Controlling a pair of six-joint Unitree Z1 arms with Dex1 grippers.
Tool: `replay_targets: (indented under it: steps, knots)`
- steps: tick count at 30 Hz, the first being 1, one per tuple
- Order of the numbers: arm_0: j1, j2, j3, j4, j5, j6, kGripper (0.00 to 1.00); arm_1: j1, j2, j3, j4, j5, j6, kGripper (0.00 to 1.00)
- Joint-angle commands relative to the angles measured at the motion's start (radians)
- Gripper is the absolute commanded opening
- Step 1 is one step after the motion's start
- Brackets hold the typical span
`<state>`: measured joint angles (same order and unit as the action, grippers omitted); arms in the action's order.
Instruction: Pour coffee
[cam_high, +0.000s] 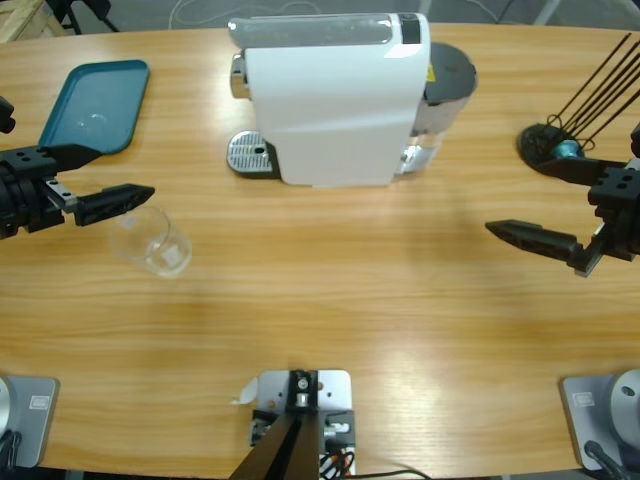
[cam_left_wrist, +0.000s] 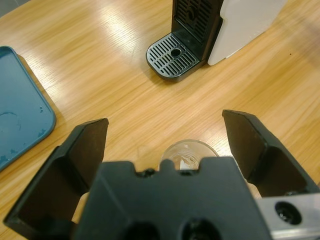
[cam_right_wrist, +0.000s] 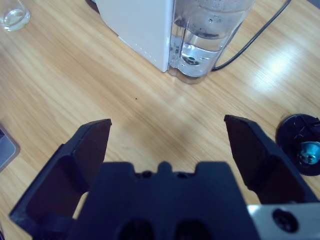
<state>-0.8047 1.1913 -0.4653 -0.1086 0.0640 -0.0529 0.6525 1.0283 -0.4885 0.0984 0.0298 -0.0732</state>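
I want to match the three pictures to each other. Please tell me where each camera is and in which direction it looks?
High view: fixed above the table, looking down; both arms enter from the side edges, left gripper beside the glass.
Left wrist view: on the left arm, looking along its open fingers over the glass toward the drip tray and teal tray.
Right wrist view: on the right arm, open fingers, facing the water tank.
Shared: the white coffee machine shows in all three.

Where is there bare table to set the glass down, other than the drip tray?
Bare wood fills the middle, between the glass, the coffee machine and the right gripper, down to the near edge. It is tighter between the teal tray and left gripper.
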Motion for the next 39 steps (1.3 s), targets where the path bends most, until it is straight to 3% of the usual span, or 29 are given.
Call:
replay_targets:
  steps: [1,12,19,21,24,27,29,33,39]
  knots:
    - [-0.008,0.003,0.037,-0.011,-0.012,0.013,0.987,0.007,-0.02,0.015,0.014,-0.005,-0.012,1.0]
    - [-0.008,-0.055,-0.013,0.006,-0.011,-0.025,0.986,0.007,-0.024,0.015,0.014,-0.004,-0.012,1.0]
    - [-0.008,-0.045,-0.451,0.337,-0.053,-0.15,0.964,0.008,-0.022,0.015,0.014,0.004,-0.013,1.0]
    - [0.039,-0.026,-0.538,0.44,-0.19,-0.253,0.99,0.007,-0.024,0.016,0.014,0.004,-0.013,1.0]
    - [0.198,0.029,-0.517,0.37,-0.52,-0.393,0.985,0.008,-0.028,0.016,0.015,0.004,-0.013,1.0]
    - [0.293,0.125,-0.5,0.242,-0.765,-0.488,0.9,0.008,-0.028,0.016,0.014,0.004,-0.013,1.0]
    - [0.308,0.181,-0.5,0.133,-0.815,-0.581,0.839,0.007,-0.03,0.016,0.014,0.004,-0.013,1.0]
    - [0.365,0.253,-0.486,0.003,-0.856,-0.752,0.839,0.007,-0.035,0.016,0.014,0.006,-0.013,1.0]
    - [0.391,0.343,-0.481,-0.091,-0.873,-0.851,0.839,0.007,-0.041,0.018,0.014,0.007,-0.013,1.0]
